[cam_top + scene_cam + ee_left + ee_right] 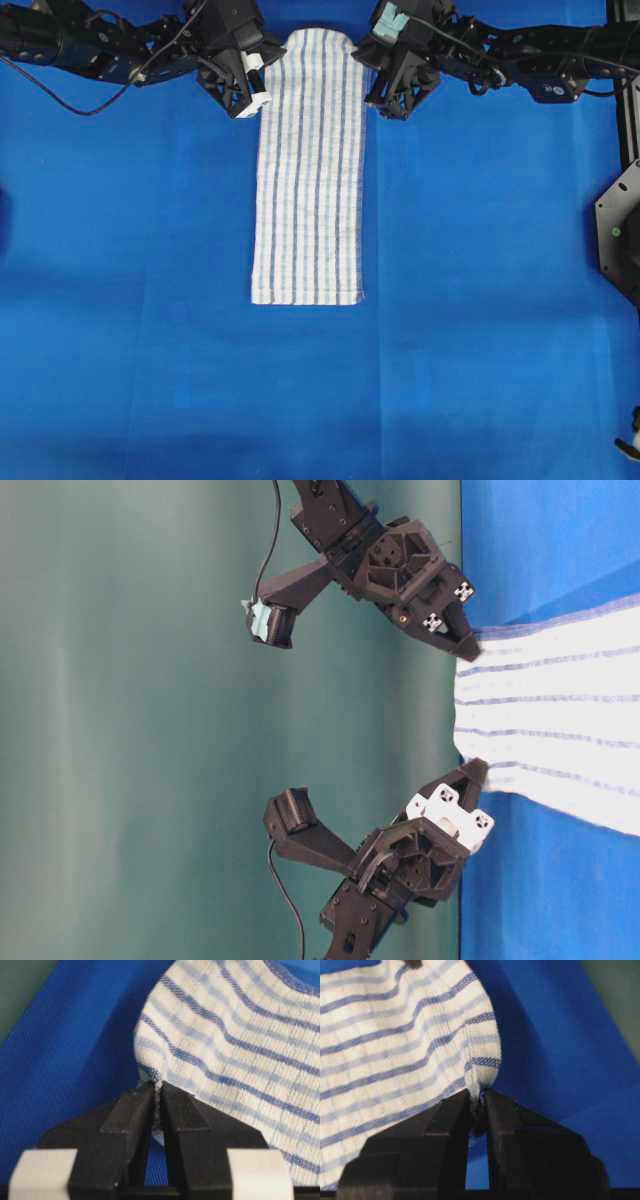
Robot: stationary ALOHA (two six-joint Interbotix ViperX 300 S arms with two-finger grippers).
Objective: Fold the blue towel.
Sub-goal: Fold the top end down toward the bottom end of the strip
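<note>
One blue towel [308, 170] lies as a long strip down the middle of the blue tabletop [480, 350], its far end lifted at the top centre, where two hands, left hand [250, 100] and right hand [385, 105], each pinch one corner

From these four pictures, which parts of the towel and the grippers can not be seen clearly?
- Overhead view: the far end of the blue towel bulges at the top edge; whether the pinched corners are lifted cannot be told.
- Left wrist view: the towel corner inside the left gripper is covered by its fingers.
- Right wrist view: the same for the right gripper.
- Table-level view: the towel's near end is cut off.
</note>
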